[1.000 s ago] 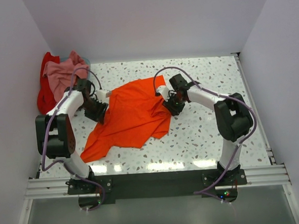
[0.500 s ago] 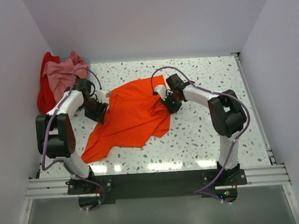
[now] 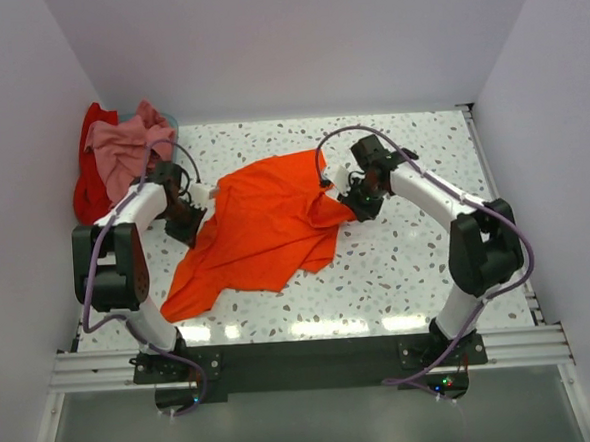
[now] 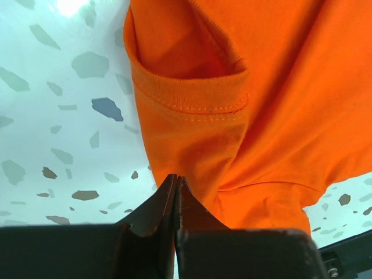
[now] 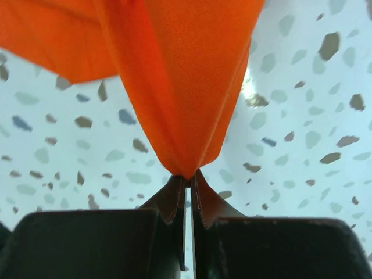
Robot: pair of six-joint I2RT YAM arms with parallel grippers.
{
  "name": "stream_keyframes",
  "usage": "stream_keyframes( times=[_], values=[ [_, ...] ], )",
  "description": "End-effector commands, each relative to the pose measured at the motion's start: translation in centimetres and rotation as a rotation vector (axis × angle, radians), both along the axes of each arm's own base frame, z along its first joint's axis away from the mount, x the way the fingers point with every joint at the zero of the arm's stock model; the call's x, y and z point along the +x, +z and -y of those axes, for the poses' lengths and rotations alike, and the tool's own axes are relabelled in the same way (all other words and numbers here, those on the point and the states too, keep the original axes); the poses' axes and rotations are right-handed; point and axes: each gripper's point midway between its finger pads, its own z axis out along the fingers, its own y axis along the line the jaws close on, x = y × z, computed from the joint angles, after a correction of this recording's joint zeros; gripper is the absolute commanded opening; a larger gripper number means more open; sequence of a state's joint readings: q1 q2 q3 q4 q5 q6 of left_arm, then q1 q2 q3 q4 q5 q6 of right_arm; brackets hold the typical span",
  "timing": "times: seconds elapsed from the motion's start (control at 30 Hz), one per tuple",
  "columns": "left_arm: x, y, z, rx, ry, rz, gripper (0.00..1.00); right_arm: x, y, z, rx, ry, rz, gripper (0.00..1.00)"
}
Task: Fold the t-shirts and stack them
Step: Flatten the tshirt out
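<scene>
The bright orange t-shirt (image 3: 265, 228) lies crumpled and spread on the middle of the speckled table (image 3: 428, 263). My left gripper (image 3: 188, 226) is at its left edge, jaws pressed together on the cloth's edge (image 4: 176, 180); the orange shirt (image 4: 261, 87) with a stitched hem fills that view. My right gripper (image 3: 359, 205) is shut on a bunched point of the shirt's right edge (image 5: 189, 177) and holds the orange shirt (image 5: 174, 70) taut, lifted off the table. The dusty pink t-shirt (image 3: 120, 151) lies heaped on the red t-shirt (image 3: 91, 193) at the far left.
White walls close the table in at the back and both sides. The pink and red heap sits against the left wall, with a pale blue rim (image 3: 169, 118) behind it. A metal rail (image 3: 303, 356) runs along the near edge.
My right gripper has moved right and a little back with the orange shirt's edge, pulling that side out. My left gripper has barely shifted.
</scene>
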State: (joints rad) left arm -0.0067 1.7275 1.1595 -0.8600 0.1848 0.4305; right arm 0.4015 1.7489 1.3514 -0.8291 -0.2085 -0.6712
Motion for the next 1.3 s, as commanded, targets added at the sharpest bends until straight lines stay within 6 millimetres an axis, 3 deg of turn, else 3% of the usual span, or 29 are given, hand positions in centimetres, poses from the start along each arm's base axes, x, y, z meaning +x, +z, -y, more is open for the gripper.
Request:
stream_keyframes(
  times=[0.0,0.1,0.2,0.23,0.3,0.37,0.43,0.47,0.5,0.53,0.57,0.6,0.67,0.77,0.87,0.9,0.97,1.0,1.07,1.2,1.27],
  values=[
    [-0.3,-0.4,-1.0,0.041,-0.023,0.017,0.00,-5.7,0.9,2.3,-0.041,0.098,-0.149,0.00],
    [-2.3,0.2,-0.7,0.021,-0.085,-0.001,0.00,-9.3,0.5,5.0,-0.071,0.098,-0.258,0.00],
    [-2.8,3.2,1.7,-0.114,-0.175,0.054,0.04,-12.4,0.6,8.2,-0.108,0.082,-0.298,0.00],
    [-1.4,5.4,3.2,-0.194,-0.201,0.127,0.21,-13.4,0.5,8.9,-0.115,0.076,-0.303,0.00],
    [2.5,9.2,4.5,-0.256,-0.221,0.297,0.44,-14.6,0.7,10.3,-0.120,0.048,-0.332,0.00],
    [6.3,10.7,6.8,-0.315,-0.240,0.400,0.54,-15.7,0.6,11.2,-0.121,0.023,-0.359,0.00],
    [9.6,12.2,9.4,-0.320,-0.277,0.466,0.55,-16.4,0.5,12.0,-0.135,0.010,-0.375,0.00],
    [11.3,10.0,10.1,-0.321,-0.278,0.427,0.55,-16.4,0.5,12.6,-0.136,-0.017,-0.382,0.00],
    [13.5,11.2,11.0,-0.326,-0.291,0.464,0.54,-16.6,0.4,13.0,-0.142,-0.023,-0.392,0.00],
    [14.5,10.5,11.7,-0.319,-0.276,0.446,0.53,-16.5,0.5,13.5,-0.149,-0.040,-0.394,0.00],
    [15.5,7.8,12.1,-0.317,-0.265,0.391,0.51,-16.6,0.5,14.0,-0.150,-0.065,-0.411,0.00],
    [16.9,8.2,12.4,-0.318,-0.271,0.416,0.50,-16.5,0.6,14.2,-0.150,-0.073,-0.416,0.00],
    [18.1,6.1,12.9,-0.303,-0.267,0.401,0.48,-16.0,0.7,14.9,-0.154,-0.106,-0.418,0.00],
    [17.9,3.9,13.3,-0.281,-0.281,0.372,0.43,-15.6,0.4,15.5,-0.165,-0.131,-0.449,0.00],
    [16.2,1.9,13.2,-0.252,-0.296,0.324,0.39,-15.8,-0.1,15.3,-0.147,-0.152,-0.529,0.00],
    [14.8,0.5,12.9,-0.239,-0.298,0.287,0.38,-15.9,-0.6,15.1,-0.142,-0.157,-0.576,0.00],
    [14.4,0.7,12.0,-0.197,-0.289,0.319,0.37,-15.9,-0.5,14.6,-0.118,-0.178,-0.622,0.00],
    [12.9,-0.5,11.4,-0.176,-0.286,0.289,0.36,-15.8,-0.6,14.2,-0.098,-0.185,-0.639,0.00],
    [12.6,-0.3,10.1,-0.107,-0.278,0.320,0.36,-15.7,-0.9,14.0,-0.091,-0.196,-0.686,0.00],
    [9.7,-2.6,5.6,0.091,-0.262,0.264,0.32,-14.8,-1.5,13.9,-0.093,-0.223,-0.693,0.00],
    [8.6,-2.8,4.0,0.137,-0.238,0.248,0.28,-14.2,-1.7,14.0,-0.100,-0.223,-0.685,0.00]
  ],
)
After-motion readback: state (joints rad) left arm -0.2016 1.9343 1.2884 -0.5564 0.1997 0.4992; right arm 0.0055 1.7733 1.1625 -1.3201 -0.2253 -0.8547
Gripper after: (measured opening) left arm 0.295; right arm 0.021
